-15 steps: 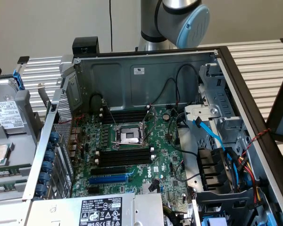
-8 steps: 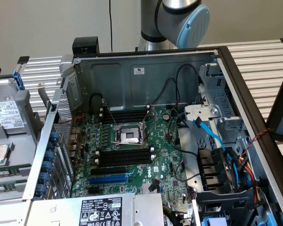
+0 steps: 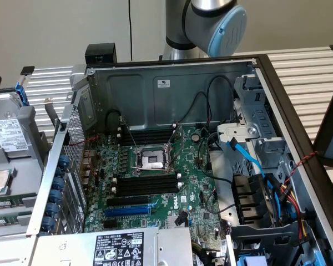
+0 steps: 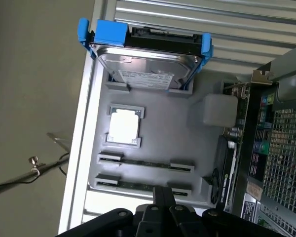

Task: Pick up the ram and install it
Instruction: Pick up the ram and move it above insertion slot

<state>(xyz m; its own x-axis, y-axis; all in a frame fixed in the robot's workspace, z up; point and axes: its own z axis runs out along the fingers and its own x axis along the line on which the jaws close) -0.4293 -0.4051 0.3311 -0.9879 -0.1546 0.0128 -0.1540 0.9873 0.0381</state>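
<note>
Two green ram sticks lie side by side in holders on a grey tray (image 4: pixel 187 143): one ram stick (image 4: pixel 145 163) and a second ram stick (image 4: pixel 138 184). My gripper (image 4: pixel 163 193) hangs over the tray with its dark fingers pressed together, tips just over the second stick, and nothing is held. In the exterior view the ram sticks (image 3: pixel 3 206) lie on the tray at the left, outside the open computer case. The black memory slots (image 3: pixel 147 185) with white end clips sit on the motherboard beside the CPU socket (image 3: pixel 151 160).
A hard drive (image 4: pixel 148 61) in a blue caddy and a CPU chip (image 4: pixel 123 126) share the tray. The case wall (image 3: pixel 55 166) stands between tray and motherboard. Cables and a drive cage (image 3: pixel 255 183) crowd the case's right side. The arm's joint (image 3: pixel 213 22) is behind the case.
</note>
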